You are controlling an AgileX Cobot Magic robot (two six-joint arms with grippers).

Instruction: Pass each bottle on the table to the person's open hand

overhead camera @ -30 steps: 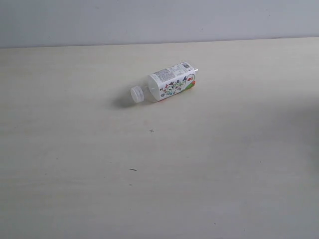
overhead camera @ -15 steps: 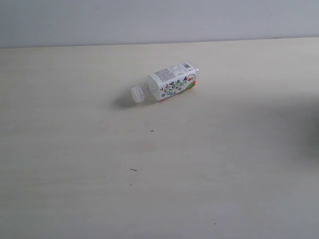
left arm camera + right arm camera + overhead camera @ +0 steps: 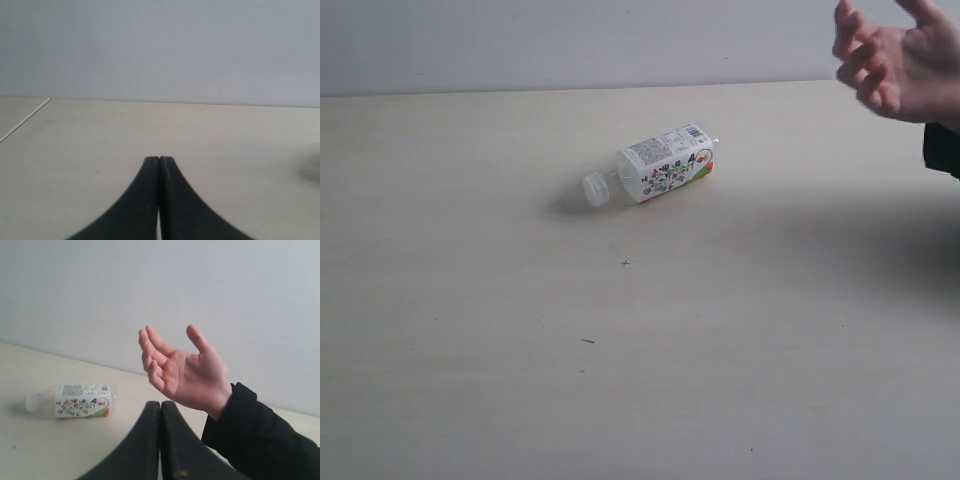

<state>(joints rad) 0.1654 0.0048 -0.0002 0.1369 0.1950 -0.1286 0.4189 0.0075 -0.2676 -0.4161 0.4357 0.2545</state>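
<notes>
We see two main risks. The right gripper (image 3: 160, 407) has its jaws pressed together with nothing between them. In its wrist view the person's open hand (image 3: 187, 372) hangs in the air very near those tips, so a careless swing could strike the bare fingers. The left gripper (image 3: 159, 162) is likewise closed and empty over bare table (image 3: 620, 400). Either arm must spread its jaws before descending, or it will only shove the bottle away. Only one bottle (image 3: 660, 170) shows. In the exterior view it lies on its side just toward 12 o'clock of the table's middle, its white cap (image 3: 594, 189) pointing to 8 o'clock, while the hand waits at 2 o'clock. The body looks squarish and flat-sided, so we judge rolling unlikely. Its glossy printed label (image 3: 670, 165) and thin, pale plastic probably make it slippery and easy to crush, so a hard or off-centre pinch may squirt it sideways. The table is matte, pale wood grain, smooth with a few dark specks, and probably offers little friction against sliding. A black sleeve cuff (image 3: 942, 150) borders the wrist.
</notes>
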